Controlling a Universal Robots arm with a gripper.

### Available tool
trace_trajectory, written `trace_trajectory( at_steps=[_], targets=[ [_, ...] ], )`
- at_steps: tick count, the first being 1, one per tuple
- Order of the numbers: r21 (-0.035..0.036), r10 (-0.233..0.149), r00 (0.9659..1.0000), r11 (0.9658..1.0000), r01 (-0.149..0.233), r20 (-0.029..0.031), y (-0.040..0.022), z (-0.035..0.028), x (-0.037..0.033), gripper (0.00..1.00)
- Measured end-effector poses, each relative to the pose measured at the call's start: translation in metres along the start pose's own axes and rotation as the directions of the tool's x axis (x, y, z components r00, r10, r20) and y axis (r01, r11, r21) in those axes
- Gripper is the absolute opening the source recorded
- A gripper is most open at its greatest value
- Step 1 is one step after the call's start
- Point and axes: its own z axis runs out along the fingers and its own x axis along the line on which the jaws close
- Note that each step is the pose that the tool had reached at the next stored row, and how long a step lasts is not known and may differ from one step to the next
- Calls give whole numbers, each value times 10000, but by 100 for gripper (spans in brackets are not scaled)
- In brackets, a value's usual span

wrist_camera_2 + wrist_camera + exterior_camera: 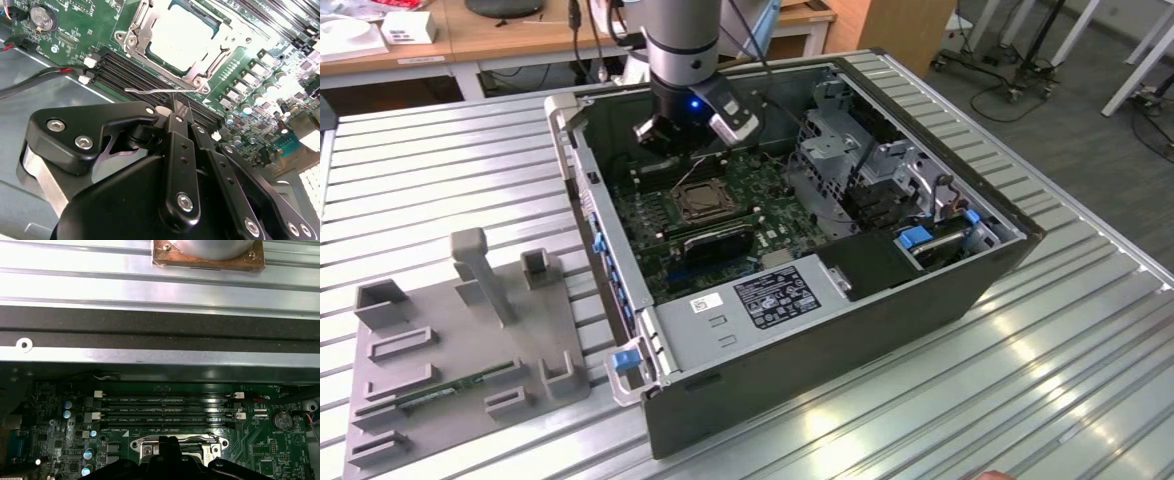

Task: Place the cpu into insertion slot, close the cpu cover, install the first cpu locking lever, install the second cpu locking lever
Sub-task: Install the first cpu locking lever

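Observation:
The cpu (pixel 182 35) lies in the insertion slot (pixel 698 200), its pale metal face showing through the window of the cpu cover (pixel 141 31), which lies flat over it. My gripper (pixel 179 111) is shut and hangs inside the case just beside the socket, on its memory-slot side. A thin wire locking lever (pixel 150 91) runs along that edge of the socket up to my fingertips; it is not pinched between them. In the exterior view the gripper (pixel 698 150) sits just above the socket. In the first wrist view the gripper (pixel 168 442) hides part of the socket (pixel 200 446).
The green motherboard lies in an open computer case (pixel 607 270) on a ribbed metal table. Black memory slots (pixel 165 410) run beside the socket. A drive cage (pixel 854 170) and power supply (pixel 761 295) crowd the exterior view's right. A grey fixture (pixel 454 330) stands on the left. Cables (pixel 40 80) lie near a coin battery (pixel 41 17).

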Motion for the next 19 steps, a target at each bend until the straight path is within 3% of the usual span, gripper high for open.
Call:
trace_trajectory(
  at_steps=[19],
  targets=[
    [27,53,10000,10000,-53,4,89,92,-55,11]
  ],
)
